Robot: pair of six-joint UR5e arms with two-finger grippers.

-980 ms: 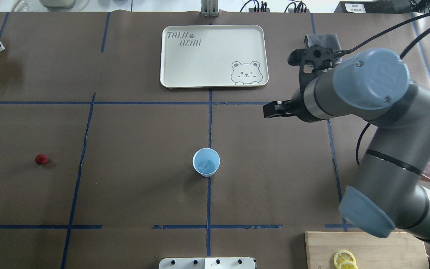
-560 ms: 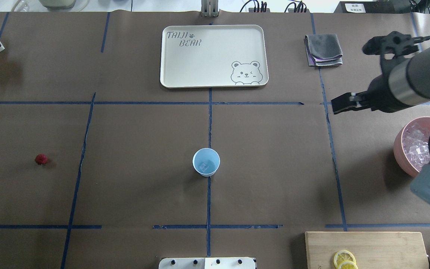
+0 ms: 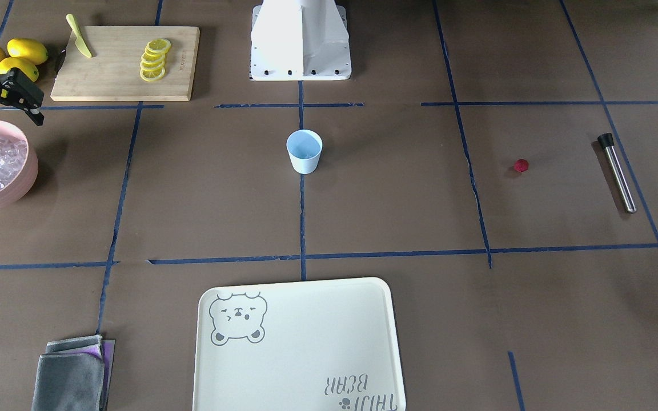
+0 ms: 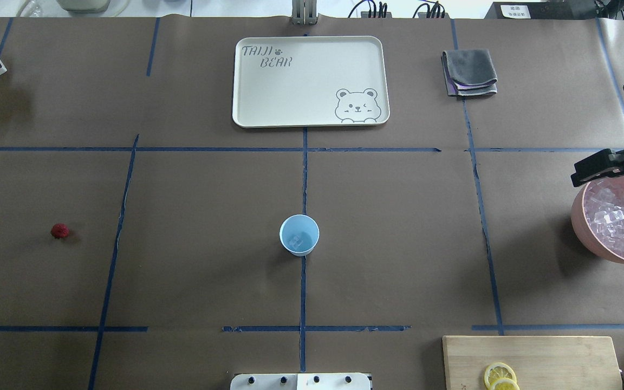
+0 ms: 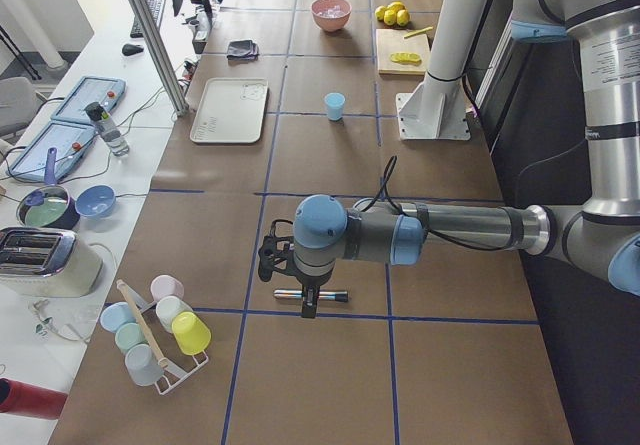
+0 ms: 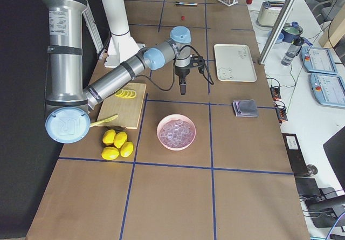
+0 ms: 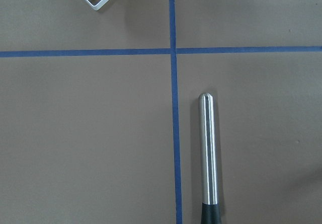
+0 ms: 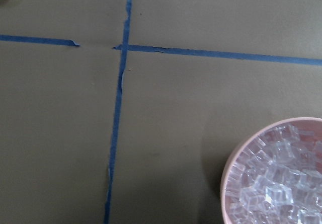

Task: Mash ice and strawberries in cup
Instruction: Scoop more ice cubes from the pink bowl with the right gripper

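The pale-blue cup (image 4: 299,234) stands upright at the table's centre, also in the front view (image 3: 304,151), with a clear ice cube (image 4: 297,238) inside. More ice (image 4: 618,222) fills a pink bowl (image 4: 580,227) at the right. The strawberry (image 4: 59,231) lies alone at the far left. My right gripper (image 4: 578,175) hangs over the bowl's far rim; in the front view (image 3: 6,119) its fingers are apart and empty. My left gripper (image 5: 308,303) shows only in the left side view, over a steel muddler (image 7: 209,153); it is open.
A cream bear tray (image 4: 301,81) lies at the back centre, with a folded grey cloth (image 4: 469,71) to its right. A cutting board (image 4: 550,357) with lemon slices is at the front right, whole lemons (image 3: 15,54) beside it. A cup rack (image 5: 155,335) stands at the left end.
My right arm has swung right, from beside the tray to over the pink bowl's far rim, uncovering the cloth and bowl. Cup and strawberry have not moved.
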